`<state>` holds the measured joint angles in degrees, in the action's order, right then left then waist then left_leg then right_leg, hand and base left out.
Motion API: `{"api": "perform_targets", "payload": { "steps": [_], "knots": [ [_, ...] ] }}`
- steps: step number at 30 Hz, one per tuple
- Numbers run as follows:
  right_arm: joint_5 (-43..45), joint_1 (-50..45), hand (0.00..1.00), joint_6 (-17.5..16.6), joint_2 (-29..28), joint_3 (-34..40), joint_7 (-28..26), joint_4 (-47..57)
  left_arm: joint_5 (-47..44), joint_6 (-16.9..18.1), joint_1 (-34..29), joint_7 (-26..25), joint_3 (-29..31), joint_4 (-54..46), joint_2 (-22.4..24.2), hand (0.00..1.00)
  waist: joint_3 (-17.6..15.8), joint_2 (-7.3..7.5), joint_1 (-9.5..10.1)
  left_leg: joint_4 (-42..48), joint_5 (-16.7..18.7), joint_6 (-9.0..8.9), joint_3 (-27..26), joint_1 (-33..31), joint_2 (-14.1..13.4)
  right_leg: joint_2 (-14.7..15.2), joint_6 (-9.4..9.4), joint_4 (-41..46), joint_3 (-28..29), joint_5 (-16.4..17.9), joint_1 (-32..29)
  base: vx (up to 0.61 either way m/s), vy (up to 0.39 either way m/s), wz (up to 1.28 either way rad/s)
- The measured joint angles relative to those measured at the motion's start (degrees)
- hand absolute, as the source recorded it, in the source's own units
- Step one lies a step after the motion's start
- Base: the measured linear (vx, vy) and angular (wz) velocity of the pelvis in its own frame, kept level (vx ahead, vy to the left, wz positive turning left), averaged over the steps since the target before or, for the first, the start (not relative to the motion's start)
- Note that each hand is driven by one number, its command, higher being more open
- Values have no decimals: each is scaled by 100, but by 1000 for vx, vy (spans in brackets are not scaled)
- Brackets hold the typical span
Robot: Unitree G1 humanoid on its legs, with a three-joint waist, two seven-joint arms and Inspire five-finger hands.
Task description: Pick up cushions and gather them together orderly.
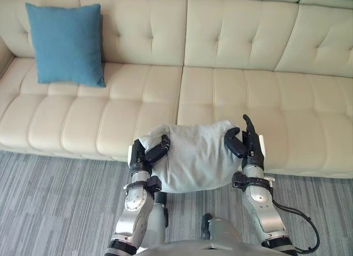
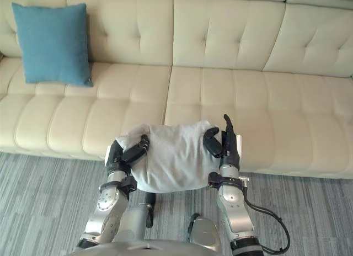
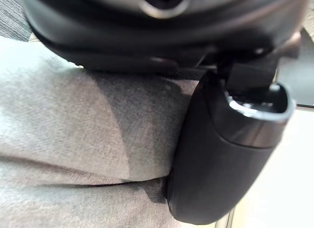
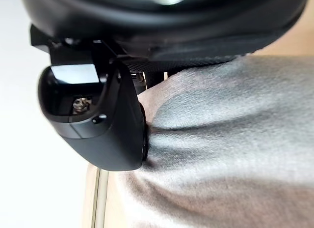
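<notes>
The grey cushion (image 1: 196,156) is sagging between both hands above the sofa's (image 1: 276,101) front edge. It is seeming soft and light, best squeezed at its sides. The left hand (image 1: 144,153) and right hand (image 1: 251,144) are pinching it there, thumbs denting the cloth. The blue cushion (image 1: 67,43) is leaning far left.

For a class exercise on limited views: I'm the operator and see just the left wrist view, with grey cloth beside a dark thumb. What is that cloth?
Observer: A grey cushion, gripped at its two ends by the left hand and the right hand.
Operator: Where is it relative to the sofa?
Observer: Over the front edge of the cream sofa, near its middle.
Operator: Any other cushion?
Observer: A blue cushion stands against the backrest at the sofa's left end.
</notes>
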<state>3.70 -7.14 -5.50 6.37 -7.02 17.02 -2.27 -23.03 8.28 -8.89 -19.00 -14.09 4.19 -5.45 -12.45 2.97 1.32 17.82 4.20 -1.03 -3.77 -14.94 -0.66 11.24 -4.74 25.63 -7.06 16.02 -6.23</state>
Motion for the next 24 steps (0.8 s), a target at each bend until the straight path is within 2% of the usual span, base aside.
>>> {"api": "perform_targets", "payload": {
  "steps": [1,2,4,5,6,8,9,10,11,12,14,15,18,21,23,24],
  "knots": [
    [-39,28,0,0,-32,14,-76,-82,0,-9,-12,7,3,0,-61,0,18,20,21,4,192,99,-164,221,60,145,-38,816,70,-59,-295,254,199,-53],
    [-51,97,0,9,-91,13,-128,-265,2,-12,-60,31,18,0,-169,0,24,30,24,-9,301,164,-304,462,67,273,24,1494,73,-286,-514,247,183,-57],
    [-155,161,0,20,-142,8,-180,-520,9,-17,-159,75,83,-1,-235,0,35,9,-3,-126,354,243,-359,785,31,399,172,2058,-17,-618,-696,177,113,-37],
    [-160,160,0,20,-159,2,-198,-605,16,-19,-191,81,111,-2,-232,0,53,-11,-13,-189,375,276,-358,900,-6,402,239,2182,-67,-610,-722,187,69,-29],
    [-170,168,0,22,-165,-39,-271,-747,63,-17,-202,84,174,-10,-229,0,84,-58,-7,-297,433,255,-354,1102,-137,313,352,2307,-154,-386,-856,160,8,-20],
    [-255,170,0,31,-164,-92,-322,-770,107,-6,-203,85,225,-27,-240,0,87,-65,-21,-395,452,218,-341,1241,-264,132,341,1958,-149,-168,-1033,151,-54,-11],
    [-261,171,0,37,-159,-106,-337,-771,107,-6,-203,86,230,-27,-247,0,88,-70,-33,-419,456,189,-330,1301,-327,-16,334,1404,-93,-144,-1103,117,-161,5],
    [-260,164,0,44,-159,-102,-336,-771,105,-10,-209,91,229,-27,-249,0,108,-38,-67,-391,455,141,-324,1308,-324,-139,223,629,-60,-303,-1055,122,-186,11],
    [-260,148,0,45,-165,-103,-335,-771,106,-10,-224,101,228,-30,-264,0,157,53,-86,-367,465,82,-309,1302,-246,-148,198,40,-10,-699,-978,133,-219,26],
    [-261,159,0,51,-74,-93,-333,-817,101,-66,-200,138,225,58,-178,0,205,-65,-153,-346,576,-129,-151,1334,-270,-193,233,-172,-76,-961,-890,107,-172,26],
    [-260,111,0,113,105,-83,-324,-844,113,-112,-275,242,149,44,-55,0,332,-280,-138,-406,562,-178,-52,1358,-510,-482,337,-599,-174,-1073,-643,132,-232,2],
    [-261,109,0,143,110,-66,-319,-843,117,-112,-284,317,147,44,-67,0,366,-314,-131,-593,514,-219,-16,1472,-628,-635,390,-753,-194,-1107,-532,115,-239,-16],
    [-261,56,0,158,106,64,-317,-723,123,-124,-279,395,112,44,-38,0,423,-319,-141,-904,362,-283,15,1595,-701,-741,450,-942,-226,-1162,-462,46,-96,-3],
    [-261,-74,0,170,94,118,-308,-441,143,-130,-263,407,101,44,67,0,504,-321,-139,-1016,331,-321,163,1603,-699,-740,447,-980,-292,-1188,-440,19,-17,12],
    [-263,-74,0,170,57,133,-283,-319,267,-163,-169,394,88,46,27,0,519,-310,-141,-1054,224,-404,247,1632,-642,-706,406,-1068,-351,-1217,-332,-33,6,25],
    [-267,-55,0,169,28,132,-258,-223,365,-167,-44,316,89,46,-9,0,592,-306,-119,-1094,134,-378,322,1618,-593,-668,385,-1208,-399,-1295,-266,-58,16,27]
  ]
}}
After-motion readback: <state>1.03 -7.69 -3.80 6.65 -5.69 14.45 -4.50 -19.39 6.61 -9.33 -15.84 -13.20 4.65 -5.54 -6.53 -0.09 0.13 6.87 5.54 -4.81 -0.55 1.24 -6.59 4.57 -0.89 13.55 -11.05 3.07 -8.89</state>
